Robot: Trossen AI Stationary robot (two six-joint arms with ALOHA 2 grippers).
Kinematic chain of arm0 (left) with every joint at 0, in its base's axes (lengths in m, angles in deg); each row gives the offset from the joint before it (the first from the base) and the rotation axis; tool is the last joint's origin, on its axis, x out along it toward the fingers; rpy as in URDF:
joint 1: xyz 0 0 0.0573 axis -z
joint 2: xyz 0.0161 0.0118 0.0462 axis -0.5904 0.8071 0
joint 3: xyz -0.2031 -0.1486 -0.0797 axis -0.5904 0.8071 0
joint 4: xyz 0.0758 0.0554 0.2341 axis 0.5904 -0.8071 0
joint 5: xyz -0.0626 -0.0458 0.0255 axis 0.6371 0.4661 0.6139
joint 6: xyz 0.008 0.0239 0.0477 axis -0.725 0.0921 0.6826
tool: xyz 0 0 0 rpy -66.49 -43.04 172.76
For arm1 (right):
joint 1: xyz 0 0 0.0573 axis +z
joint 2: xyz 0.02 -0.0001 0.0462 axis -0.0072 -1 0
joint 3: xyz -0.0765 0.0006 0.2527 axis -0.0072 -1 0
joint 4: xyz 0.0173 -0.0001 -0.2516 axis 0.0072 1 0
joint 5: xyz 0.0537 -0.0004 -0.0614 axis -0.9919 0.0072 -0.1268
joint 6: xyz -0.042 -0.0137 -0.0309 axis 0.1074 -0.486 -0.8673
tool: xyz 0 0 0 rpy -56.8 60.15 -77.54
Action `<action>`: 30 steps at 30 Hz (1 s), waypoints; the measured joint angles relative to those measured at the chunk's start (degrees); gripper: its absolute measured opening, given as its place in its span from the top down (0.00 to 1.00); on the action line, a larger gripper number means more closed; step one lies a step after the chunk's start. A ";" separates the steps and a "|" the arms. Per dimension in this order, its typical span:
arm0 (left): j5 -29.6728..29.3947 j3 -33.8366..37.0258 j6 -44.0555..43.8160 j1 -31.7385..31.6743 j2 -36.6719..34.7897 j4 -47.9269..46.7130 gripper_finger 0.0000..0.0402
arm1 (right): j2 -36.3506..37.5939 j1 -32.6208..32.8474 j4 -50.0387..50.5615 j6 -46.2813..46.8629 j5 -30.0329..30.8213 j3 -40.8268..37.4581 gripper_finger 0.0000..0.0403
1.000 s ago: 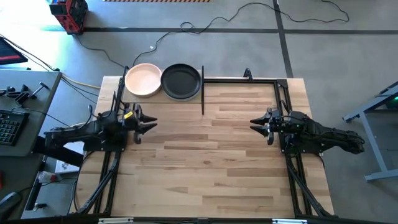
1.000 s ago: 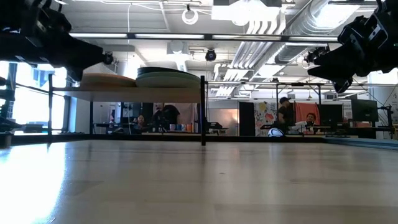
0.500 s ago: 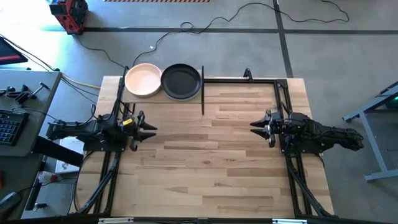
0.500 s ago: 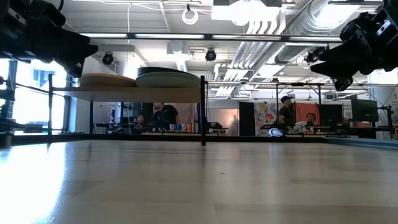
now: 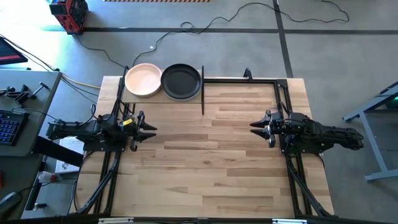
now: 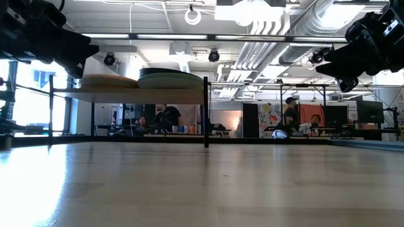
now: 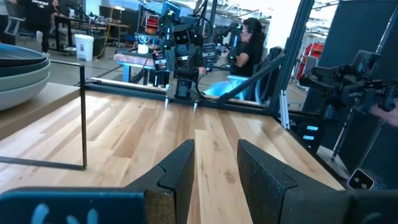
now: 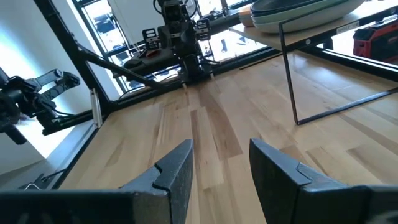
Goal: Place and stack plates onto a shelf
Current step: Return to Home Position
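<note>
Stacked plates [image 5: 143, 79] crowd the shelf [image 6: 145, 96] at the far corner, nearer the left gripper [image 5: 151, 127] than the right gripper [image 5: 252, 126] — both hang empty, fingers parted, well clear.

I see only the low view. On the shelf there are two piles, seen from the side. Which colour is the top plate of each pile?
Observer: From above, a pale pink plate lies on top at the left, a black plate on top at the right.
Operator: Are the grippers open?
Observer: Yes. The wrist views show the left gripper and the right gripper with fingers apart, holding nothing.
</note>
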 joint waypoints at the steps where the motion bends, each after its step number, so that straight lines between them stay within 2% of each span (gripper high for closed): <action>1: 0.00 0.00 0.00 0.00 0.00 -0.01 0.73 | 0.00 0.00 0.00 0.00 -0.02 0.00 0.65; 30: 0.01 0.00 -0.01 -0.02 0.00 -0.02 0.73 | 0.00 0.00 0.06 0.00 0.94 0.00 0.65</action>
